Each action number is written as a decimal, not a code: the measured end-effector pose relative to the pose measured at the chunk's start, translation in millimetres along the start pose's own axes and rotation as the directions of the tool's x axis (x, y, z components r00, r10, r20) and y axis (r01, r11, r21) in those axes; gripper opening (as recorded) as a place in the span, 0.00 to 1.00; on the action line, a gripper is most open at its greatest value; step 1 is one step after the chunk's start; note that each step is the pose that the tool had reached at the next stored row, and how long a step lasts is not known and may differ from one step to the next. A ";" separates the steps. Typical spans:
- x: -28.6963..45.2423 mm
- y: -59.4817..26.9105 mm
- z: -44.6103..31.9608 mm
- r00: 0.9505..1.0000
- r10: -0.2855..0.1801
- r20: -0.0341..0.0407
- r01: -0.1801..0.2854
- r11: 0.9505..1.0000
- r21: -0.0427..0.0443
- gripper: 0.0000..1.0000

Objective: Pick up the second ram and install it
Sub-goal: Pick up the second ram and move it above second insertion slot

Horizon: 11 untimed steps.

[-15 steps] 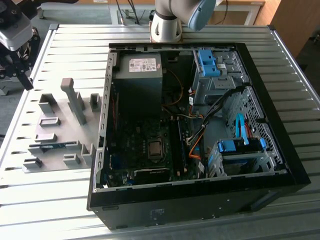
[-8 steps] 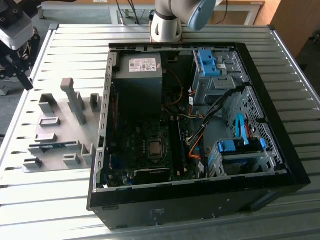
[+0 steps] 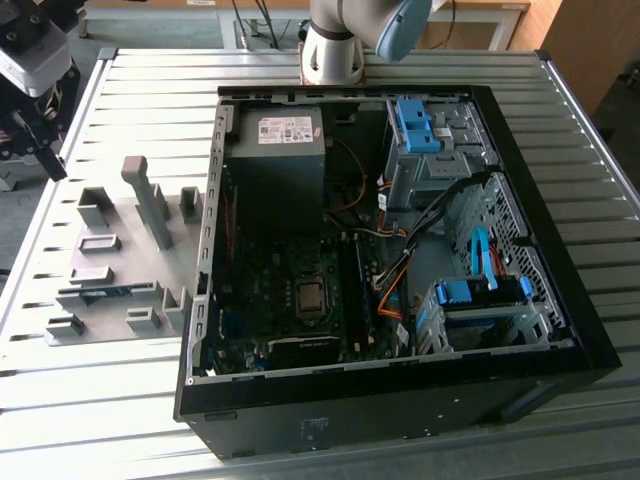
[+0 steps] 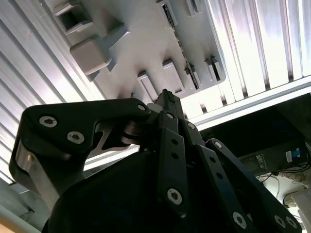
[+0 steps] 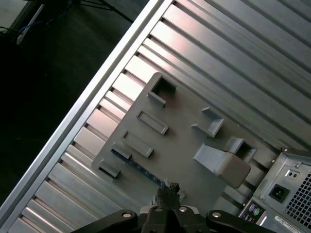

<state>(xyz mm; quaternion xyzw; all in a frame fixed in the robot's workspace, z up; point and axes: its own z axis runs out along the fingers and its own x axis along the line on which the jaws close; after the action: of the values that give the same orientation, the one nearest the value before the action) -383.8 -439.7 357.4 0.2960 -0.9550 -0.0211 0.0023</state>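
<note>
A ribbed aluminium table (image 3: 150,80) of long parallel slats carries the work, its metal shining in bright bands in both wrist views. On it lies a flat, matte grey fixture plate (image 3: 120,215) moulded with blocky holders, open rectangular pockets and one taller slanted post (image 3: 150,200). Just beside the plate, on the exterior view's right, sits an open black computer case (image 3: 400,410) with its board, cables and blue drive brackets exposed.

The gripper (image 5: 168,187) has slim black link fingers, bolted with round silver screw heads, that taper to a narrow point. In both wrist views the two tips appear pressed together with nothing between them, though the steep angle makes a small gap hard to rule out. It hangs above the fixture plate and no contact with anything shows.

The second ram (image 3: 95,293) is a long, thin blue stick lying flat in a slot of the plate, towards the front end in the exterior view. In the first wrist view it reads as a dark blue strip (image 5: 136,166) running up to just ahead of the closed tips. The arm's pale base (image 3: 335,45) stands at the table's far edge behind the case.
</note>
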 end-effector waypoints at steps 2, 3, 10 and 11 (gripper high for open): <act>0.0 0.0 0.1 1.000 -0.018 -0.001 0.018 1.000 0.000 0.11; 0.0 0.0 0.2 1.000 -0.028 -0.001 0.028 1.000 0.000 0.11; 0.0 0.0 0.7 0.994 -0.108 -0.005 0.108 0.994 0.000 0.11; 0.0 0.0 0.8 0.992 -0.123 -0.006 0.123 0.992 -0.001 0.11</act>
<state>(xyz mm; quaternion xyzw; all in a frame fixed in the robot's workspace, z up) -383.8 -439.7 356.6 0.3544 -0.9349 -0.0205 0.0037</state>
